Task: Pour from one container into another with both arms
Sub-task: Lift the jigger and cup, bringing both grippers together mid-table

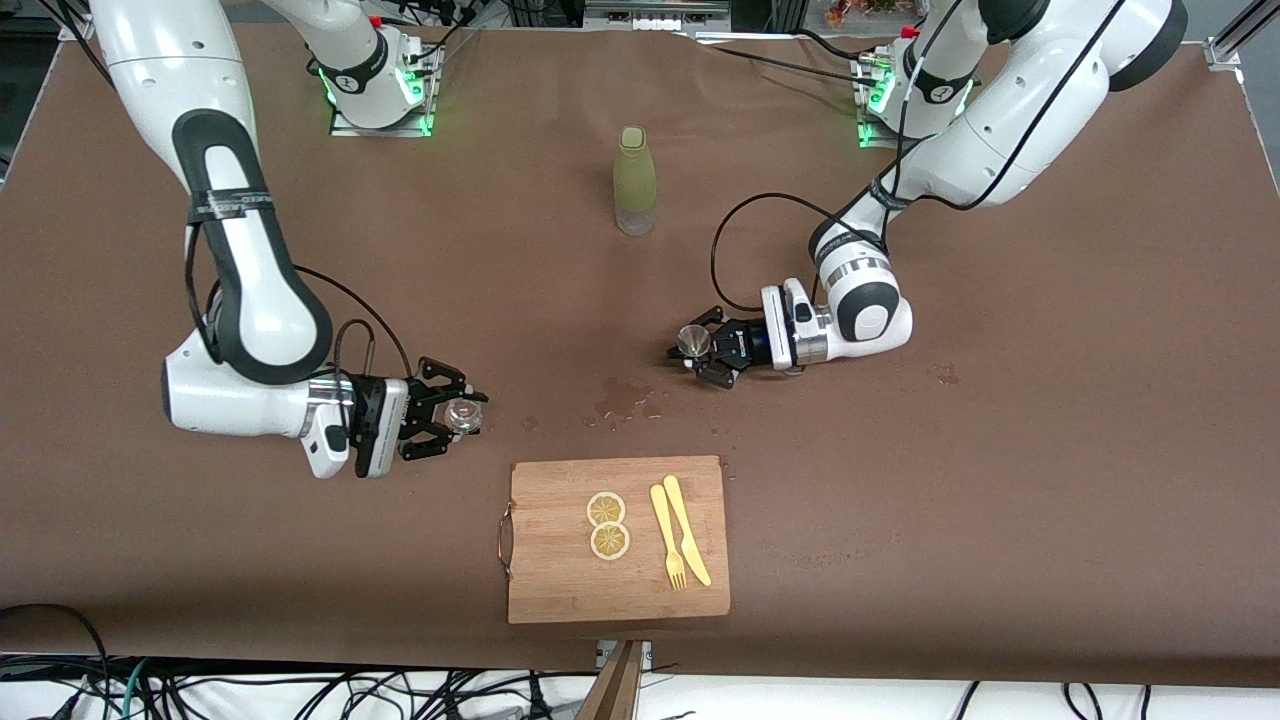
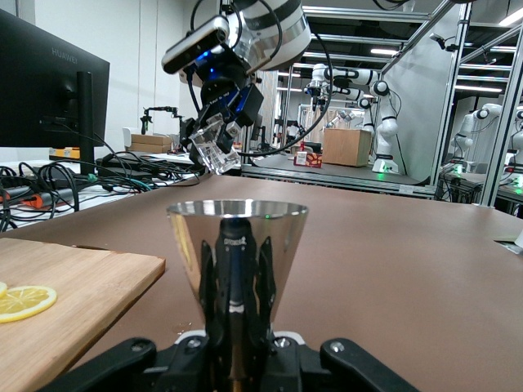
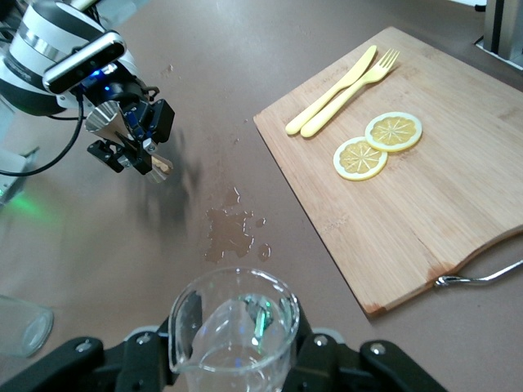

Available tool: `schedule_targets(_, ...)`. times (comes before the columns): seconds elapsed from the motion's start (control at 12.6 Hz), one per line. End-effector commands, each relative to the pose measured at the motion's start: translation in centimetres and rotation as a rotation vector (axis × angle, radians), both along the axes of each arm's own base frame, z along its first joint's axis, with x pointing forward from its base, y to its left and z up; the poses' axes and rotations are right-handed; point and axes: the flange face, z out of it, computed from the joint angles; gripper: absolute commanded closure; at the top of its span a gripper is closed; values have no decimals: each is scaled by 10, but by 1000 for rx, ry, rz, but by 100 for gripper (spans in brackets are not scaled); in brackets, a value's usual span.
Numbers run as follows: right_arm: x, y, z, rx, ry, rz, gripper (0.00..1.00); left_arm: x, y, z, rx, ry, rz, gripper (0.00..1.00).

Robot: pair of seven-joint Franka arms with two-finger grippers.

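Board (image 1: pixel 618 580): nearest the front camera, close to the table (image 1: pixel 1000 480) edge; lemon slices (image 1: pixel 607 524), knife (image 1: pixel 687 528) and fork (image 1: pixel 666 538) on it; bare cloth toward both ends.

Right gripper (image 1: pixel 462 414): over bare table beside the board's handle corner, jaws clamped on the glass (image 1: pixel 463 413), held tilted.

Spill (image 1: pixel 622 398): wet patch on the table between the two grippers, just past the board.

Left gripper (image 1: pixel 692 352): low over open table toward the left arm's end, jaws clamped on the jigger (image 1: pixel 691 341), mouth up.

Bottle (image 1: pixel 635 180): upright, mid-table, farthest from the camera, well apart from both grippers.

Right wrist view only: liquid low in the glass (image 3: pixel 234 327); second clear vessel (image 3: pixel 23 325) at the frame edge.

Left wrist view only: jigger's (image 2: pixel 237 245) polished cone, rim level.
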Motion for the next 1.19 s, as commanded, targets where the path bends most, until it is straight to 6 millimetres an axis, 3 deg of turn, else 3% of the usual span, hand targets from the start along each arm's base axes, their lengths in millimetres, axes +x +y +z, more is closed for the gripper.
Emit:
schedule_targets(0.0, -8, 24, 20, -56, -8, 11, 62, 3, -20, -6, -7, -78, 17, 100)
schedule_targets(0.32, -14, 53, 24, -88, -25, 25, 62, -6, -42, -9, -17, -95, 16, 100)
schedule_targets(0.48, -18, 73, 36, -135, -35, 39, 62, -12, -50, -15, -19, -122, 31, 100)
schedule_targets(0.79, -16, 98, 64, -243, -50, 40, 62, 7, -53, -17, 4, -142, 54, 100)
schedule_targets(1.11, -19, 114, 72, -265, -65, 64, 62, 18, -57, -23, 4, -114, 63, 100)
